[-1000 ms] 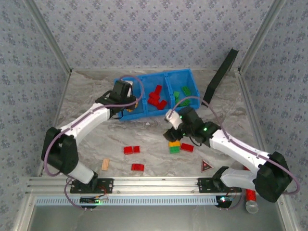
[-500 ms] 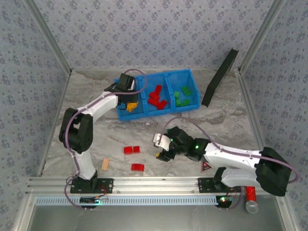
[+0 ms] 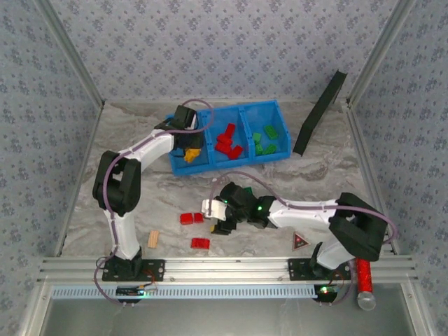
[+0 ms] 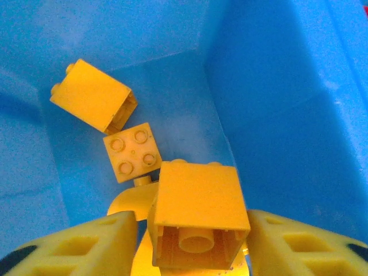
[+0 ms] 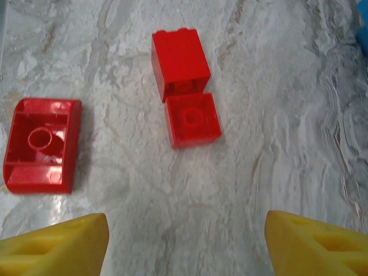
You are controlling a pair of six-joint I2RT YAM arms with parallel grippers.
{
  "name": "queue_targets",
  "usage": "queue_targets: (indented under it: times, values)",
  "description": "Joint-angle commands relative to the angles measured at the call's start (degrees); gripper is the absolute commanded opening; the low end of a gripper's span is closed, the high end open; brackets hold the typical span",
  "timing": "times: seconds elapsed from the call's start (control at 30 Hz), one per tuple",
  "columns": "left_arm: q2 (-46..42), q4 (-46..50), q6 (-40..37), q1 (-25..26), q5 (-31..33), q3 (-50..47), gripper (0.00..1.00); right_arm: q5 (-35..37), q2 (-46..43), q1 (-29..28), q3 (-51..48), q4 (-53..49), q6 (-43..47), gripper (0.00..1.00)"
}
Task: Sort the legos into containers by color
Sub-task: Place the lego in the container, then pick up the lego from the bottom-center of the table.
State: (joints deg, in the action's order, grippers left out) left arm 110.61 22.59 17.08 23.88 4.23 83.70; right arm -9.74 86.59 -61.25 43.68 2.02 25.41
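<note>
My left gripper reaches into the left compartment of the blue bin. In the left wrist view its fingers stand open around a yellow brick, with a gap on the left side. That brick rests on a yellow ring piece beside two more yellow bricks. Red bricks fill the middle compartment, green ones the right. My right gripper hovers open and empty over the table, just short of two red bricks and a curved red brick.
On the table near the front lie a tan wooden block, a third red brick and a dark triangle with a red mark. A black panel leans against the right wall to the right of the bin.
My left gripper has opened around the yellow brick inside the left compartment. The right arm has swung left and toward the front, ending by the red bricks.
</note>
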Motion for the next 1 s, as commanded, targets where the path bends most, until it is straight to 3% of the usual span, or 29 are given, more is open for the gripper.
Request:
queue_targets:
  times: [0.0,0.27,0.97]
  values:
    - [-3.45,1.66,-0.83,-0.41,-1.02,1.94,0.60,-3.11,3.19,0.26,3.65,0.96,2.39,0.73]
    - [-7.43,3.05,-1.65,-0.68,-2.19,4.26,0.72,-4.81,9.90,0.46,9.21,-0.25,6.29,0.72]
    - [-22.53,7.36,-3.02,-1.55,-0.27,1.09,0.78,-2.94,19.48,0.21,14.55,-2.70,5.14,0.60]
